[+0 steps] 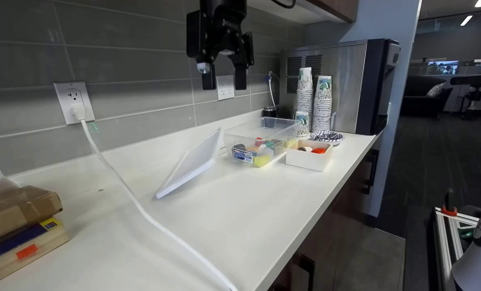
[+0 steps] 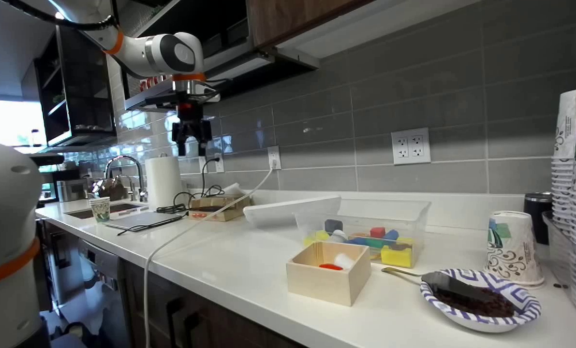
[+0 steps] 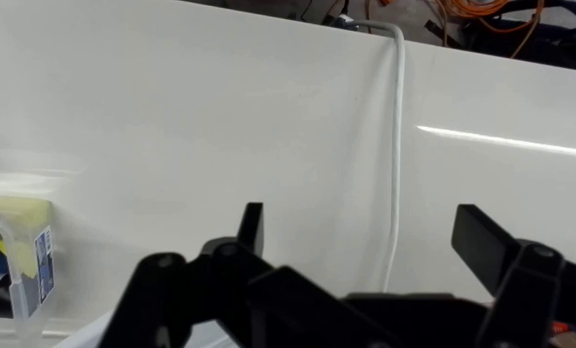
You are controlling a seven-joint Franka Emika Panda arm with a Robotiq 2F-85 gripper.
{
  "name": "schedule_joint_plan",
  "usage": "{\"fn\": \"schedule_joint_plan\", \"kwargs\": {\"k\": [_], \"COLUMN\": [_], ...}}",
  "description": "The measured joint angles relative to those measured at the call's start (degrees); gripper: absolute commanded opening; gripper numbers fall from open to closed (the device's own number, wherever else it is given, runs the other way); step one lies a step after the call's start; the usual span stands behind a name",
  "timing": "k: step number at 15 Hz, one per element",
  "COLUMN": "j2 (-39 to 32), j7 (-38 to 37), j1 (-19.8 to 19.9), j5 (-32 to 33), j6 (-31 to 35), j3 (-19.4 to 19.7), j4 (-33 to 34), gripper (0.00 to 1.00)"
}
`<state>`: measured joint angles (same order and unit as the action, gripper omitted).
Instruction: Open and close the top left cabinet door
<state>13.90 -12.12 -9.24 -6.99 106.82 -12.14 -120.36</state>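
Observation:
My gripper (image 1: 224,81) is open and empty, pointing down high above the white counter. It also shows in an exterior view (image 2: 192,147), in front of the tiled wall and below the upper cabinets. In the wrist view its fingers (image 3: 358,217) are wide apart with counter and a white cable behind them. A brown wooden upper cabinet door (image 2: 297,19) is at the top of an exterior view, and its lower corner (image 1: 337,8) shows in an exterior view. A dark glass-fronted cabinet (image 2: 77,92) hangs farther left. I cannot tell which door is the top left one. The gripper touches no door.
A white cable (image 1: 151,218) crosses the counter (image 1: 240,214). A tilted white lid (image 1: 194,163), a clear bin (image 1: 264,133) of blocks and a small wooden box (image 2: 326,280) stand along it. A dark shelf (image 2: 147,96) is close behind the arm.

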Motion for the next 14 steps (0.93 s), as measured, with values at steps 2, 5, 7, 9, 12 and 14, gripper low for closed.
{"fn": "schedule_joint_plan", "kwargs": {"k": [2, 5, 7, 9, 12, 14], "j2": [0.83, 4.72, 9.22, 14.27, 21.79, 26.01], "j7": [0.00, -0.02, 0.01, 0.02, 0.03, 0.07], "j1": [0.48, 2.33, 4.19, 6.37, 10.53, 13.49], "j5": [0.94, 3.43, 5.36, 7.55, 11.25, 13.10], "j6": [0.00, -0.22, -0.82, -1.50, -2.52, -2.46], "j3": [0.65, 2.75, 4.79, 6.91, 10.12, 12.22], "j4": [-0.08, -0.84, -2.05, -3.25, -4.26, -4.16], "gripper": [1.00, 1.00, 1.00, 1.00, 1.00, 1.00]}}
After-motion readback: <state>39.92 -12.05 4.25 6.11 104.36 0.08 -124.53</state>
